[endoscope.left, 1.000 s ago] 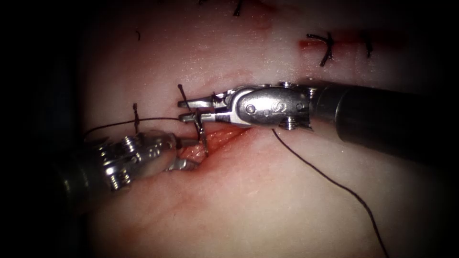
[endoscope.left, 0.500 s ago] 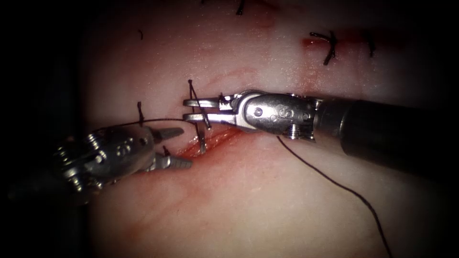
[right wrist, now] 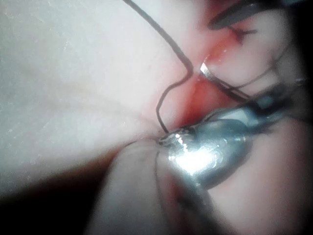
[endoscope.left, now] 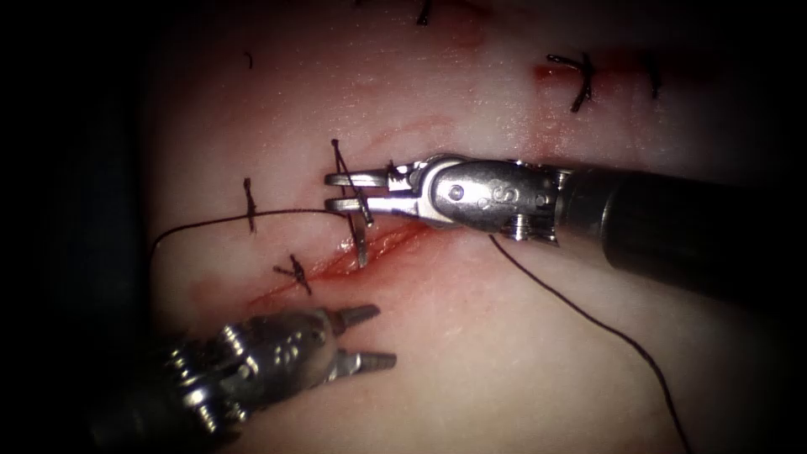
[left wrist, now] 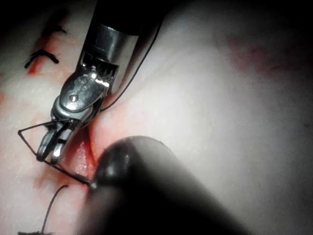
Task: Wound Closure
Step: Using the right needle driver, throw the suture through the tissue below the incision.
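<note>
Right tool (endoscope.left: 349, 192) holding needle (endoscope.left: 360, 244) mid-curve, tip in cut (endoscope.left: 370, 248); left tool (endoscope.left: 370, 338) released, empty; stitches (endoscope.left: 294, 271) placed, cut part open.

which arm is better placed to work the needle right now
Right, probably: the right tool already grips the needle over the cut, with its point in the tissue. The left tool hangs open and empty below the cut.

The right gripper (endoscope.left: 338, 192) is reached in flat from the right, shaft level, jaws slightly parted. The left gripper (endoscope.left: 377, 338) is parked low near the front-left, angled up and rightward, jaws spread open, nothing gripped.
</note>
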